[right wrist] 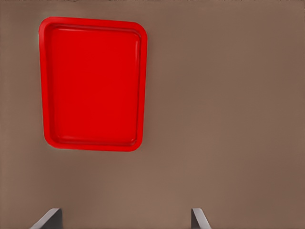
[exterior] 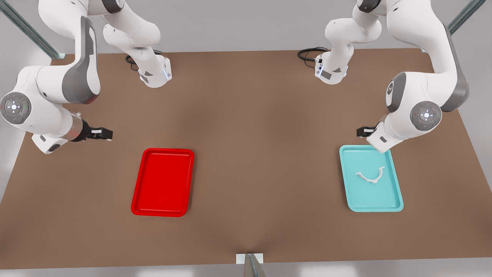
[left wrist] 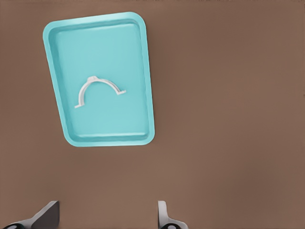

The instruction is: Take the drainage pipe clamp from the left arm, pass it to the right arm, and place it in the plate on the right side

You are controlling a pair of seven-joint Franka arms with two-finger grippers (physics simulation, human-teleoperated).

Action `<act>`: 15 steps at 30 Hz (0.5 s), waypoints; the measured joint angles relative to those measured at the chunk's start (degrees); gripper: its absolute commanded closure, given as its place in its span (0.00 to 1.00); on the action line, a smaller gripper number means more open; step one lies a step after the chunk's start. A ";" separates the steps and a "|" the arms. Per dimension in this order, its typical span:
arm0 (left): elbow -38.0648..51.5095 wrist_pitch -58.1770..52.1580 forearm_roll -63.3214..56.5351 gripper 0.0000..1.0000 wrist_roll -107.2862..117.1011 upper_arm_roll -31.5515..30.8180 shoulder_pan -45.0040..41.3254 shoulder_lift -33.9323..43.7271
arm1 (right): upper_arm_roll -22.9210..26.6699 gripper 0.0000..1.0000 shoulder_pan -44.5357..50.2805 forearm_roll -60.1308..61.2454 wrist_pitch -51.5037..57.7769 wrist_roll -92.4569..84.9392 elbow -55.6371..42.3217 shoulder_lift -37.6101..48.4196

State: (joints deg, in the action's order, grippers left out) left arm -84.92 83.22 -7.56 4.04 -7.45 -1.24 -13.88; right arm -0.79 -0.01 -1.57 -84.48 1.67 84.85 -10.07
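Resting in one teal tray (exterior: 393, 200) is one drainage pipe clamp (exterior: 370, 176); one plate (exterior: 163, 181) lies apart; left end effector (left wrist: 107, 215) and right end effector (right wrist: 125, 218) hover wide

Table (exterior: 246, 127): broad brown matte top, evenly lit, faint soft shadows. Surround: pale grey floor or wall, hard to tell which. Metal struts (exterior: 29, 30) cross both upper corners. Black cables (exterior: 309, 54) coil at far edge.

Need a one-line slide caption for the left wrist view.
Open left gripper above brown table, thin white half-ring pipe clamp lying in teal rectangular tray.
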 measured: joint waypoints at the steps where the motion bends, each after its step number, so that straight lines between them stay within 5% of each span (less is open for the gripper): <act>1: 0.00 0.46 -0.01 0.00 0.09 0.13 -0.02 -0.20 | 0.00 0.00 0.00 0.03 -0.40 0.03 0.02 0.04; 15: -3.53 25.69 -0.25 0.00 -19.87 2.41 18.80 -22.25 | 0.01 0.00 0.00 0.45 -2.61 0.54 0.73 0.00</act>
State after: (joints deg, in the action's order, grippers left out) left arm -88.45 108.91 -7.82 -15.83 -5.04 17.56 -36.13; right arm -0.78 0.00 -1.12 -87.08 2.21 85.59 -10.07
